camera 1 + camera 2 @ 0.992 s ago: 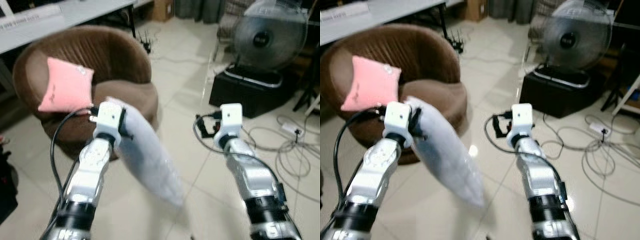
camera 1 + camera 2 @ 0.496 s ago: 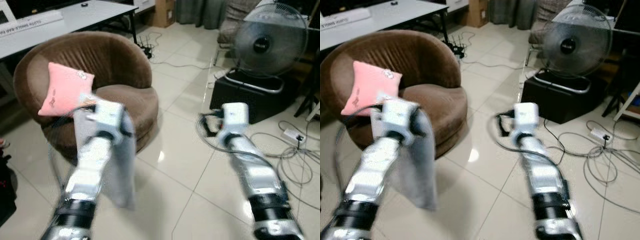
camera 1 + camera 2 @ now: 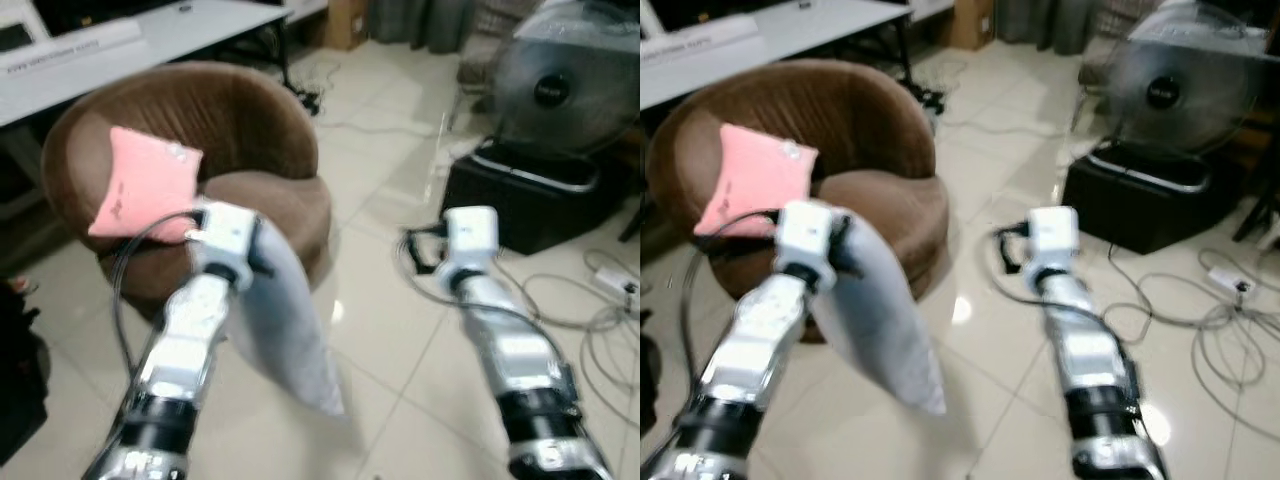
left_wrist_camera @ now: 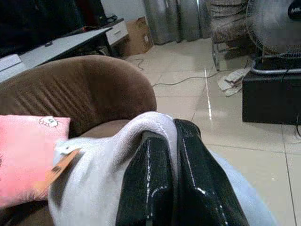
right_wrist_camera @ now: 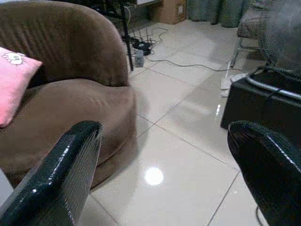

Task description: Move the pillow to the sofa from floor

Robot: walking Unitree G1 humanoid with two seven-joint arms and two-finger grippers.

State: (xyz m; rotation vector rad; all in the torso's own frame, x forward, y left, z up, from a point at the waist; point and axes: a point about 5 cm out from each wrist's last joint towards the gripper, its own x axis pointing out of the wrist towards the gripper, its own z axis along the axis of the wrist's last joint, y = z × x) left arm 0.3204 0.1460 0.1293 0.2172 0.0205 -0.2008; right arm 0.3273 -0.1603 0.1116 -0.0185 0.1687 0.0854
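1. Left gripper [image 4: 160, 155]: fingers clamped together on a pinched fold at the top edge of the white pillow [image 3: 285, 325]. The pillow is off the floor and hangs from that grip.
2. Pillow's long axis runs from the grip down and toward the robot's right. Its free lower corner points at the floor tiles, well above them by the look of it.
3. Brown sofa [image 3: 250, 190]: directly ahead of the left gripper and slightly to the robot's left. The seat's front edge is near the pillow's upper end.
4. A pink cushion [image 3: 140, 185] leans against the sofa's back on its left side. The seat's right part is bare, judged the likely landing spot.
5. Left arm is nearer the sofa. The coming move likely calls for a forward carry, swinging the low corner up over the seat's front edge.
6. Right gripper [image 5: 160, 174]: fingers spread wide, holding nothing, raised beside the sofa's right edge over the tiles.
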